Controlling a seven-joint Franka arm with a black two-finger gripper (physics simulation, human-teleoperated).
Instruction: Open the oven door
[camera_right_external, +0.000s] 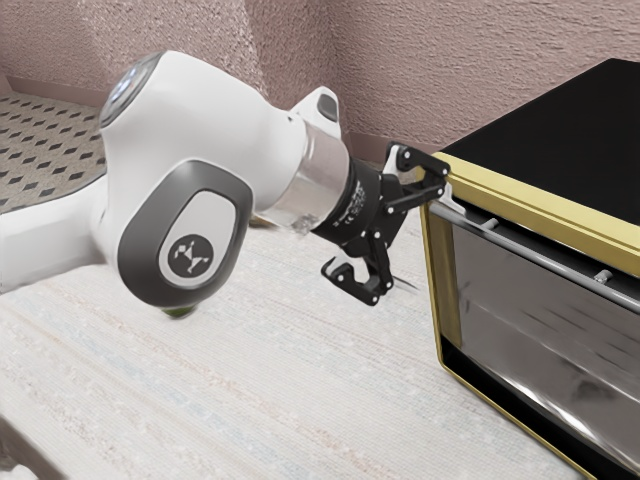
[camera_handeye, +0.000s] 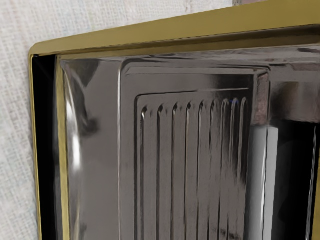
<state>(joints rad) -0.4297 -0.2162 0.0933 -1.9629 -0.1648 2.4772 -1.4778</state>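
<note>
The pincer (camera_right_external: 425, 240) is spread wide, its two fingers well apart with nothing pinched between them. It tilts down toward the exterior view's right. In that view its upper finger overlaps the gold-framed oven's upper corner, right beside the end of the door handle (camera_right_external: 545, 262); whether it touches there I cannot tell. The lower finger hangs lower, just beside the oven's front upright edge, with the pale counter (camera_right_external: 250, 400) behind it.

The oven (camera_right_external: 590, 130) stands on the counter at the exterior view's right, well apart from the counter's edge at that view's lower left corner. Its top is black and flat. The oven door (camera_right_external: 560, 340) sits flush in the frame, its glossy face turned toward the arm's side and the exterior view's lower left. The door's long axis runs with the handle, a slim grey bar, from the corner by the pincer down toward the exterior view's right edge, parallel to the oven's gold top front edge. A black band runs along the foot of the door.

In the wrist view, long narrow ribs (camera_handeye: 192, 170) show within the door's shiny face, parallel to the handle.

Behind the oven rises a rough pinkish wall (camera_right_external: 480, 70); beyond the arm (camera_right_external: 200, 150) lies a patterned floor (camera_right_external: 45, 140).
</note>
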